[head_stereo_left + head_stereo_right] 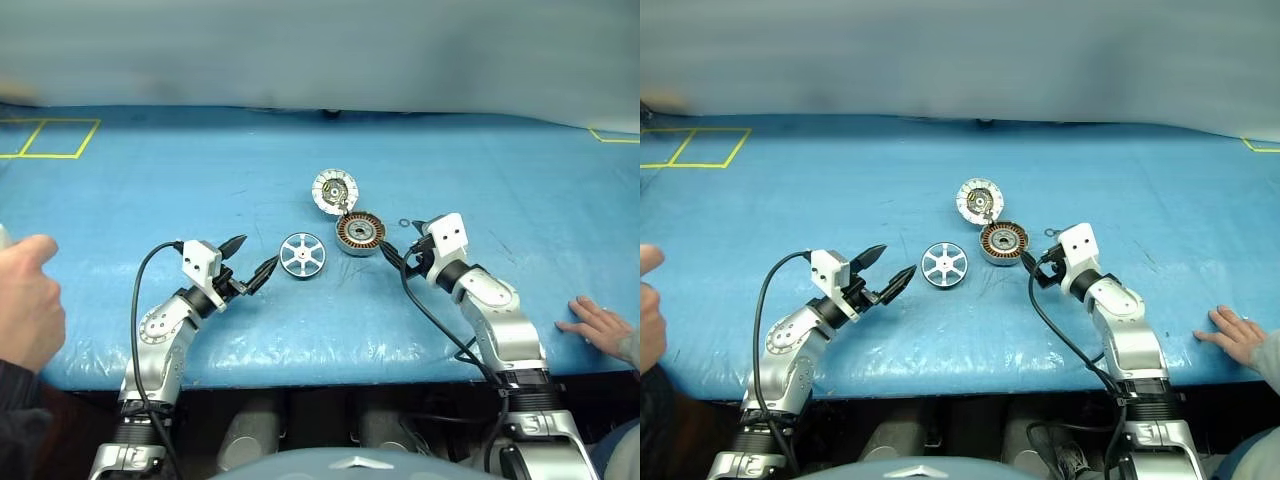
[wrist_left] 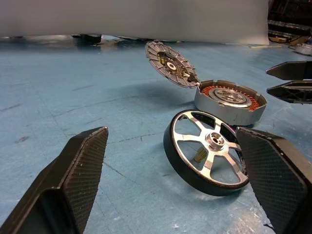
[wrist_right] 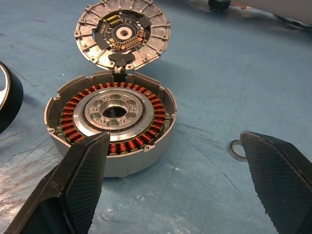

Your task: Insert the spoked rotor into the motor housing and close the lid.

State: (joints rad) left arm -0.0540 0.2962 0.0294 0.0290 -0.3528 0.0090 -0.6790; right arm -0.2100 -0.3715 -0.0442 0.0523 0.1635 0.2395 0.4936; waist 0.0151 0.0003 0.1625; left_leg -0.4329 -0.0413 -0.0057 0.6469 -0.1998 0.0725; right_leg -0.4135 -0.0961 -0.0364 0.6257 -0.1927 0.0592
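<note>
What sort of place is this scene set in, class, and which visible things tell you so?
Probably a robotics test bench or lab: a work table under a blue mat with yellow taped squares, motor parts laid out, namely a motor housing and a spoked rotor, and a person's hand resting at the edge.

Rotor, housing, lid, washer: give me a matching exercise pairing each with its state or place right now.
Things:
1. rotor
2. housing
3. lid
4. washer

States:
A. swung open, inner face showing
B. small ring lying on the mat beside the housing
C. just beyond the open left gripper's fingertips, not gripped
D. copper windings exposed, open right gripper next to it

Pairs: 1-C, 2-D, 3-A, 4-B
</note>
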